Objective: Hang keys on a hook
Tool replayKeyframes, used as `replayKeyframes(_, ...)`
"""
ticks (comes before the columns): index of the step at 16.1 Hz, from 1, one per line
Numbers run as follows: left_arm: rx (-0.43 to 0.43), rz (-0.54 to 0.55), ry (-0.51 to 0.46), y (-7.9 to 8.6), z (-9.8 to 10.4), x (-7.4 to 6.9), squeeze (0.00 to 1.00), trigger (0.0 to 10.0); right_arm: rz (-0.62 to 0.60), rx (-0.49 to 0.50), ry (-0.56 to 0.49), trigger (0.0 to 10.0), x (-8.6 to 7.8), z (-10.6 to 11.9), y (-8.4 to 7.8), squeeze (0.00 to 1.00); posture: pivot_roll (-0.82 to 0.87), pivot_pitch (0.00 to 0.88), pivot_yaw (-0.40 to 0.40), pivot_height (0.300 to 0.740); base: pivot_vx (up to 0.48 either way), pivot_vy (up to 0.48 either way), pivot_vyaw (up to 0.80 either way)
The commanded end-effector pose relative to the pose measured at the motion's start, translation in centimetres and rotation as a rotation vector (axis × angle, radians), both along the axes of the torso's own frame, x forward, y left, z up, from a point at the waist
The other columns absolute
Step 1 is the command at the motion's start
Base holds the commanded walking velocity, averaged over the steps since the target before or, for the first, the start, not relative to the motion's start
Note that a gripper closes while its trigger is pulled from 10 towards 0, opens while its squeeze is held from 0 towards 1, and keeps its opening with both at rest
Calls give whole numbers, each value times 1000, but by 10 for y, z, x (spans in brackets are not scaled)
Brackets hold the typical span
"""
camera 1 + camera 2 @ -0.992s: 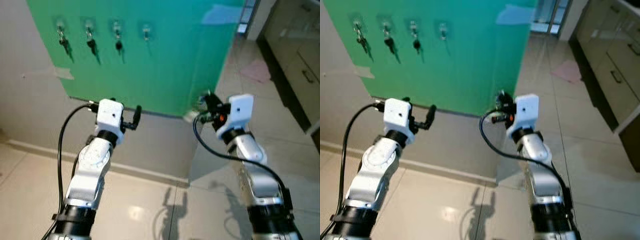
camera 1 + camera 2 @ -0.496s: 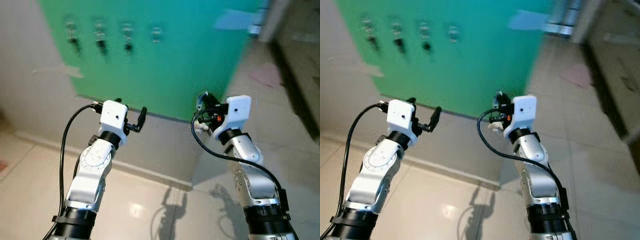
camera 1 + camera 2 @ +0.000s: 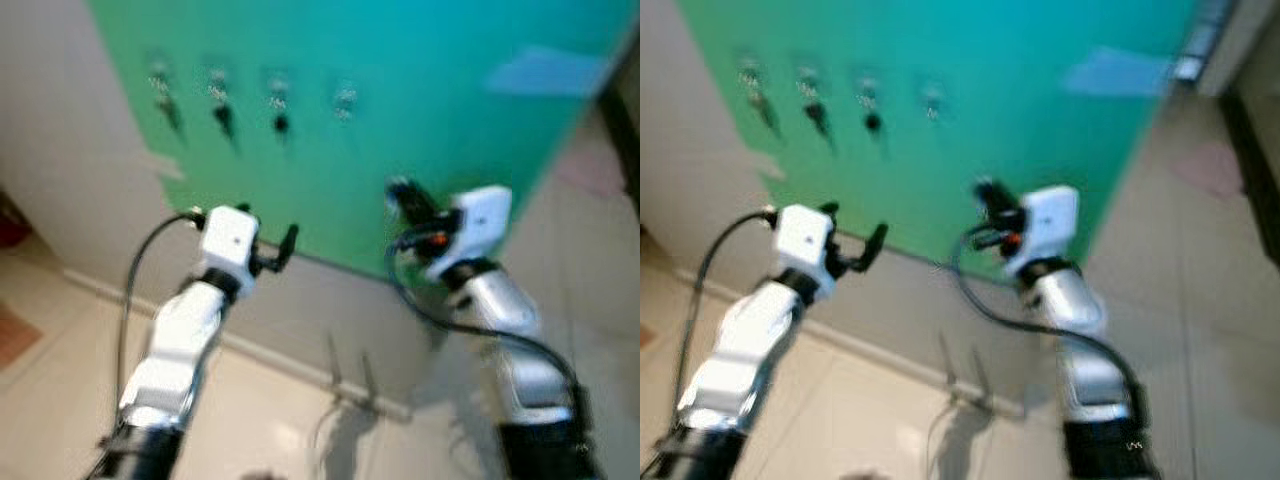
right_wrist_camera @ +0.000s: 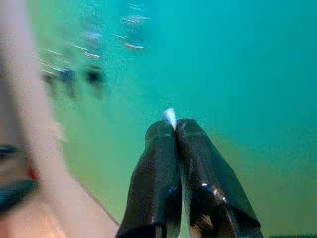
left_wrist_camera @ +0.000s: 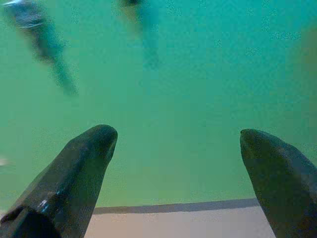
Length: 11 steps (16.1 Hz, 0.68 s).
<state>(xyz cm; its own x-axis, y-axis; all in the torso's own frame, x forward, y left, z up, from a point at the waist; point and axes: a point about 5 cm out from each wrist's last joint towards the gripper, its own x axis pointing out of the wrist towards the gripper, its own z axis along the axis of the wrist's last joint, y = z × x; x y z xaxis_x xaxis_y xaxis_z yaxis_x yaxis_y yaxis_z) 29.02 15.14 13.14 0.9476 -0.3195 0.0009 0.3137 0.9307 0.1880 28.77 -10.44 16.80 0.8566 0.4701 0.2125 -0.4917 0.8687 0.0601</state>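
1. A green board (image 3: 420,110) stands against a pale wall, and the head views of it are blurred.
2. Four hooks sit in a row high on the board. Three of them carry dark keys (image 3: 222,112), while the fourth hook (image 3: 345,98), the one nearest the robot's right, looks bare as far as the blur allows.
3. The right end effector (image 4: 173,130) is raised in front of the board, below and to the right of the hook row. Its two black fingers (image 4: 153,163) are clenched together with a small silvery tip (image 4: 169,117) poking out between them; it looks like metal, but whether it is a key cannot be told.
4. The left end effector (image 5: 176,144) is also held up facing the board, lower than the hanging keys. Its fingers are spread wide apart with nothing between them.
5. A pale blue patch (image 3: 545,72) is stuck near the board's upper right corner.
6. Light floor tiles (image 3: 60,400) lie below, and the arms cast shadows on them.
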Motion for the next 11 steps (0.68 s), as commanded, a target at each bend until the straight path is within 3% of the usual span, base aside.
replayKeyframes(1,-8,-44,-13,-12,4,-1,0,10000,-13,0,-11,10000,-1,3,-12,0,-94,0,19,740,330,0,0)
replayKeyframes(5,-7,-98,-4,-15,3,-9,0,10000,55,50,-49,10000,-3,17,-9,0,-87,0,13,740,0,0,0)
replayKeyframes(7,-16,-111,7,-15,3,-9,0,10000,146,40,-76,10000,-8,22,-1,0,-84,0,10,740,0,0,0)
replayKeyframes(11,9,-115,0,-11,5,-9,0,10000,210,63,-100,10000,-8,32,6,0,-74,0,5,740,0,0,0)
